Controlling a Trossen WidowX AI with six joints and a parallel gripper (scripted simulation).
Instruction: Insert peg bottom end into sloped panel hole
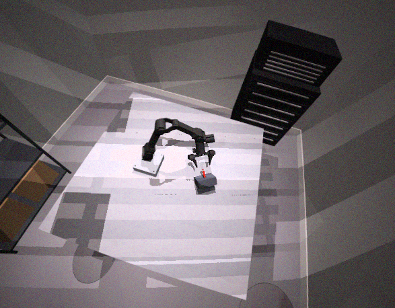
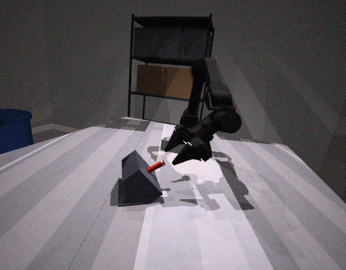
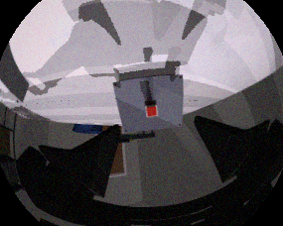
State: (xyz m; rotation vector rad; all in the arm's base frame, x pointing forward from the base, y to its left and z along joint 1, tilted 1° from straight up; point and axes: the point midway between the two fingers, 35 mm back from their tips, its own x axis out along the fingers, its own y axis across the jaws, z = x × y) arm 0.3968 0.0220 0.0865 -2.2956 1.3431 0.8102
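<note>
The red peg (image 1: 204,174) (image 2: 155,166) (image 3: 151,110) sticks out of the sloped face of the dark grey panel block (image 1: 207,186) (image 2: 140,188) (image 3: 128,106). Its lower end is inside the hole, and it stands about square to the face. Its outer end looks square in the wrist view. How deep it sits is hidden. The gripper (image 1: 203,167) (image 2: 169,157) (image 3: 157,123) is wide open and empty. Its fingertips are a little back from the peg's outer end, one on each side of the peg's line, apart from it.
The arm's white base plate (image 1: 149,167) is left of the block in the top view. A tall black cabinet (image 1: 284,81) stands beyond the table's far edge. A shelf rack (image 2: 173,60) stands behind, and a blue bin (image 2: 10,132) is at the left in the exterior view.
</note>
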